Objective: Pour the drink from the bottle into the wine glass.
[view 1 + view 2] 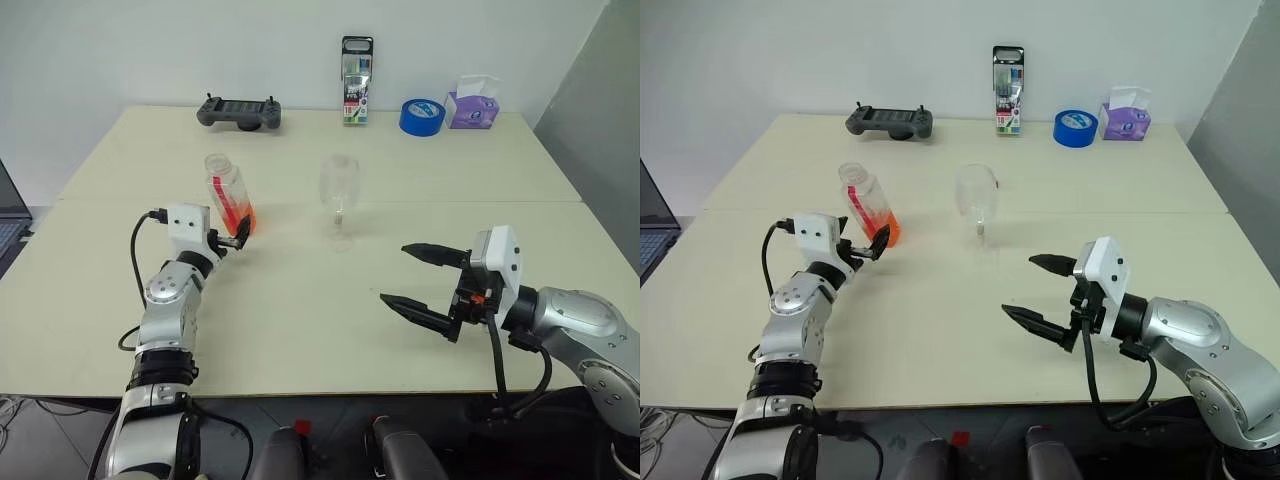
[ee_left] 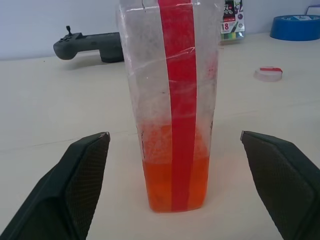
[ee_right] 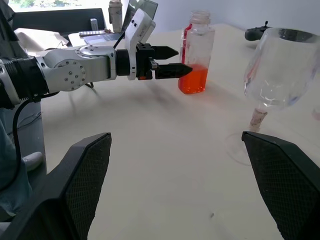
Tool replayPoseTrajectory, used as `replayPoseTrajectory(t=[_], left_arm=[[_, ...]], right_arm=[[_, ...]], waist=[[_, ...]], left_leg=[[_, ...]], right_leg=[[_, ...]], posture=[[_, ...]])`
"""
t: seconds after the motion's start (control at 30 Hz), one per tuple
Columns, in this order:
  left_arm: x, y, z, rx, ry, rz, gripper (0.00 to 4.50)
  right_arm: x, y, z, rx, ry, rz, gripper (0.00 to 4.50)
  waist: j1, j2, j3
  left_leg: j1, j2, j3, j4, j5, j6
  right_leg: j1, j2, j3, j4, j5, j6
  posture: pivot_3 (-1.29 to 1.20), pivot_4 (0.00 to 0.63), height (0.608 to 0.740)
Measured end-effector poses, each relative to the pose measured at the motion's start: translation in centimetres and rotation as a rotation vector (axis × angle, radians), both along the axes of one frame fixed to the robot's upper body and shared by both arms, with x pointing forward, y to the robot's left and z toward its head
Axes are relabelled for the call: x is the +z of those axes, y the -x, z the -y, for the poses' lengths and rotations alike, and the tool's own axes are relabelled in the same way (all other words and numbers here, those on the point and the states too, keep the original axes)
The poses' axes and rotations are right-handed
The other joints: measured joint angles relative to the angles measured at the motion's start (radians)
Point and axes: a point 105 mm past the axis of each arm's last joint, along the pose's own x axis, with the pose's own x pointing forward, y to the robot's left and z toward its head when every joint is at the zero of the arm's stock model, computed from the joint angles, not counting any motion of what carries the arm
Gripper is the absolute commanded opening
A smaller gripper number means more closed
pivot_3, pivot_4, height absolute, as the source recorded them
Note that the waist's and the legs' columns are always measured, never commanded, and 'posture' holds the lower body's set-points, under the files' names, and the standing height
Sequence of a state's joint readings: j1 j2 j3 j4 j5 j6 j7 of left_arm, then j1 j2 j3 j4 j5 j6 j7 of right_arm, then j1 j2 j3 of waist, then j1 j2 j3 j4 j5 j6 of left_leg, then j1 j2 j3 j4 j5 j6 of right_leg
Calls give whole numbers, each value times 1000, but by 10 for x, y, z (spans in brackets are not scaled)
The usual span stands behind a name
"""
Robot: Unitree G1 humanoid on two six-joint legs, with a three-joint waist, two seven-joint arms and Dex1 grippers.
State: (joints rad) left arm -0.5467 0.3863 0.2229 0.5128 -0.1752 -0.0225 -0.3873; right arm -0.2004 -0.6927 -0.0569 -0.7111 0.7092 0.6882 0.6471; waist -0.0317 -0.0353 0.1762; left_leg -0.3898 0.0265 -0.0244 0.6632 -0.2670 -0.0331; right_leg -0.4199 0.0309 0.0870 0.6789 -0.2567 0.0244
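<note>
Beige table point(image 1: 300, 330): red-striped bottle point(image 1: 229, 195) between wide left gripper point(image 2: 175, 165) fingers; right gripper point(image 1: 420, 280) wide, empty.

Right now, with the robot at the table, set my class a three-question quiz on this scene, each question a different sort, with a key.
1. True or false: the left gripper is closed on the small clear plastic bottle with the red label strip.
2. Multiple choice: the orange-red drink is (A) in the clear stemmed wine glass, (B) in the bottle's lower part, (C) spilled on the table.
3. Fill in: the bottle's red-and-white cap lies on the ____.

Key: 1 false, its fingers stand open beside the bottle; 2 B; 3 cream table.
</note>
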Motion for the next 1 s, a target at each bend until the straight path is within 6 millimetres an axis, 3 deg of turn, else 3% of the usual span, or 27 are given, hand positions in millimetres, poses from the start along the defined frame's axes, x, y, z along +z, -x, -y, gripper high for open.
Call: replayPoseTrajectory(t=[0.3,0.4,0.6,0.67,1.0], left_arm=[[3,-27,10,-38,-5,-19,4500],[-1,-30,8,-31,-9,-24,3967],[-7,-28,1,-14,-13,-37,2081],[-8,-29,1,-13,-12,-39,1709],[-3,-31,7,-53,-68,-31,1672]], right_arm=[[3,-3,0,-18,2,3,4457],[4,-4,0,-32,1,6,4500],[3,-5,1,-50,0,-4,4500],[4,-6,1,-55,-1,-1,4500],[12,-13,0,-108,-39,36,4500]], waist=[[0,0,0],[-1,0,0],[0,0,0],[0,0,0],[0,0,0]], left_leg=[[-1,-1,0,0,0,0],[-1,-1,0,0,0,0],[-1,0,0,0,0,0],[-1,0,0,0,0,0],[-2,-1,-1,0,0,0]], right_leg=[[-1,0,-1,0,0,0],[-1,0,-1,0,0,0],[-1,0,-2,0,0,0],[-1,0,-2,0,0,0],[-1,0,-2,0,0,0]], posture=[[0,150,740],[0,150,740],[0,150,740],[0,150,740],[0,150,740]])
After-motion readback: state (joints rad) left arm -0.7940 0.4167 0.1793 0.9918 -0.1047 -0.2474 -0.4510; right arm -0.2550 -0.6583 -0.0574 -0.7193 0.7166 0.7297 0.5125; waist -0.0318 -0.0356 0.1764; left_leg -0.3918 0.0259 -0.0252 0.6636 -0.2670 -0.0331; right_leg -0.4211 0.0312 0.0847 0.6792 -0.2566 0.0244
